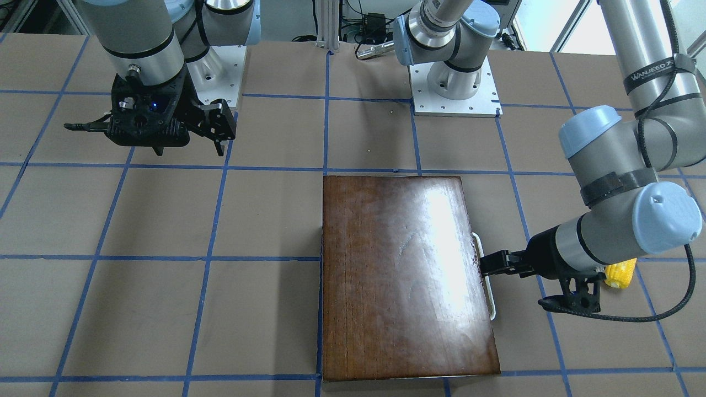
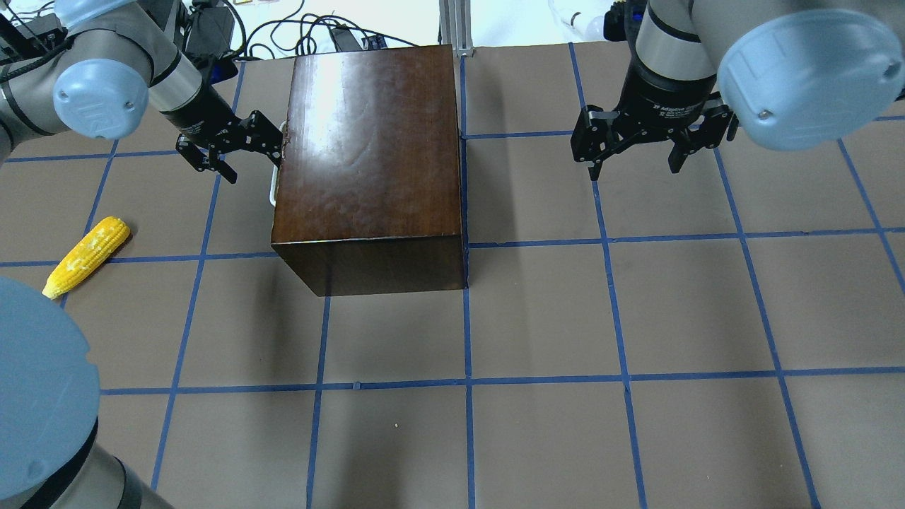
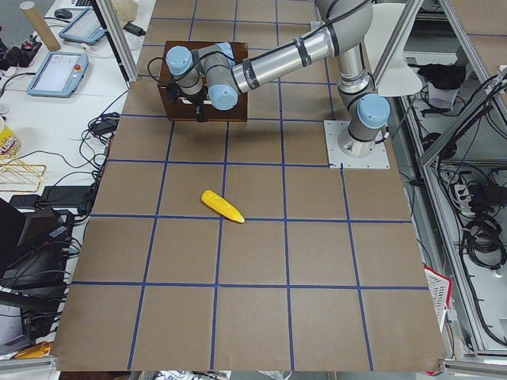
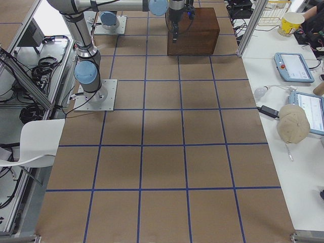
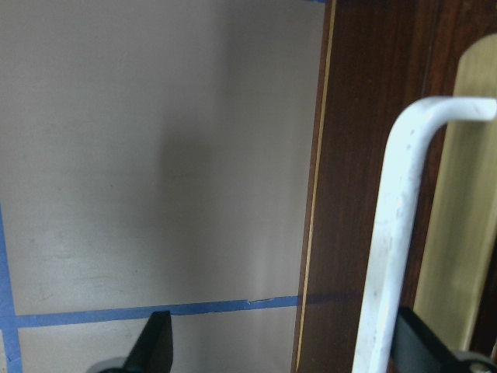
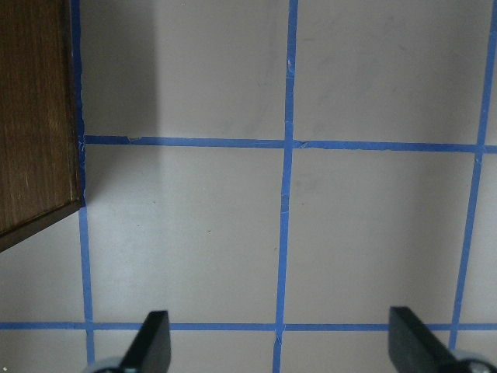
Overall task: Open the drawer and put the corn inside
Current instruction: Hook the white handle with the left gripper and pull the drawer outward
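Note:
The dark-brown wooden box [image 2: 368, 155] stands on the table; it also shows in the front view [image 1: 397, 275]. Its drawer looks closed, with the white bar handle [image 2: 273, 189] close against the box's side. My left gripper [image 2: 247, 155] is open at that side. In the left wrist view the handle [image 5: 380, 233] stands between the fingers, near the right fingertip [image 5: 423, 346], in front of the dark front panel [image 5: 353, 155]. The yellow corn [image 2: 88, 256] lies on the table, left of the box and apart from both grippers. My right gripper [image 2: 634, 166] is open and empty, right of the box.
The table is brown board with a blue tape grid. The box corner [image 6: 35, 116] shows at the left of the right wrist view. The arm bases [image 1: 455, 82] stand at the robot's side. Cables lie beyond the table's far edge.

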You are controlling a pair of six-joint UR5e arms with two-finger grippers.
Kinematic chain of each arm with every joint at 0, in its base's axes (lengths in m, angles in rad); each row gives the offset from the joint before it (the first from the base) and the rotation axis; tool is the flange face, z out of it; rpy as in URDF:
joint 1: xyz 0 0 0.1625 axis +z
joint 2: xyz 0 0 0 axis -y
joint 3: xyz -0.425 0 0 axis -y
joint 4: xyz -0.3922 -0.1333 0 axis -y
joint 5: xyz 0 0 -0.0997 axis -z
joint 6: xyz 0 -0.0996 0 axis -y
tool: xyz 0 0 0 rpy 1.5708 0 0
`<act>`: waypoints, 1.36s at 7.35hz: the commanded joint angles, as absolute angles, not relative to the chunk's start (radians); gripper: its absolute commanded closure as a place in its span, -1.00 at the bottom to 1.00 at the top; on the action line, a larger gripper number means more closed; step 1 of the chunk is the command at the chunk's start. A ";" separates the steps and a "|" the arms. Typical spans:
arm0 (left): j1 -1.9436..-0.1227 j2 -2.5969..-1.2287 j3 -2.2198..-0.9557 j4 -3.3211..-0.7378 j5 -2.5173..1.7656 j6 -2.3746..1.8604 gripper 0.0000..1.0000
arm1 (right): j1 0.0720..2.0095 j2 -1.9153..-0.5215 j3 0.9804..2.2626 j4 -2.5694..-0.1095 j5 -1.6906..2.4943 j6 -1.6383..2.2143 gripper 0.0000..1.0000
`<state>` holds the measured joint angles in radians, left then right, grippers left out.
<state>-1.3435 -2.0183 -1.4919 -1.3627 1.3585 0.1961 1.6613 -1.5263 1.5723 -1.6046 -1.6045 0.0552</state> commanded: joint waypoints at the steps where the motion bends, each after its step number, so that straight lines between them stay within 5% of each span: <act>1: -1.342 -2.031 -1.493 -1.344 1.361 0.247 -1.00 | 1.661 -1.526 1.572 -1.605 -1.605 0.055 -1.00; 10: -1.249 -2.029 -1.491 -1.269 1.371 0.256 -1.00 | 1.661 -1.526 1.572 -1.605 -1.605 0.055 -1.00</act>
<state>-1.2699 -2.0317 -1.4830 -1.2917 1.3681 0.2580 1.6613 -1.5263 1.5723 -1.6045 -1.6045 0.0552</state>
